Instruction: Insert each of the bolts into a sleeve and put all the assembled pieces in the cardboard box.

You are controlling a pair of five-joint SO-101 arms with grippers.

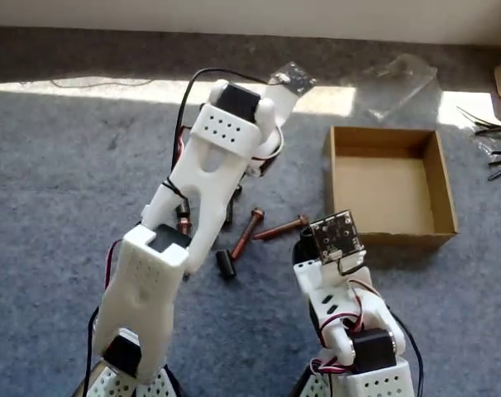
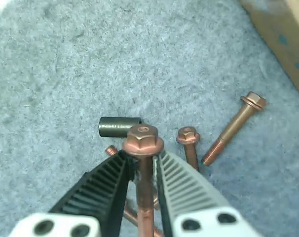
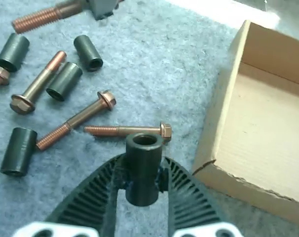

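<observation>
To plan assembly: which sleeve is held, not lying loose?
The sleeve clamped in the right end effector; the other sleeves lie loose on the carpet.

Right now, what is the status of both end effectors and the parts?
Left end effector shut on bolt. Right end effector shut on sleeve. Loose bolts, sleeves on carpet beside cardboard box.

Blurred, mostly cropped cardboard box (image 2: 287,34), held bolt (image 2: 145,182) — shank end cut off at edge

Setting: carpeted room, home or office floor rather than a workshop. Evidence: grey short-pile carpet (image 1: 60,165) as work surface; pale wall (image 1: 234,12) along far edge; sunlight strip (image 1: 85,89) across floor; crumpled clear plastic bag (image 1: 395,83); loose black strips (image 1: 490,153) at side.
</observation>
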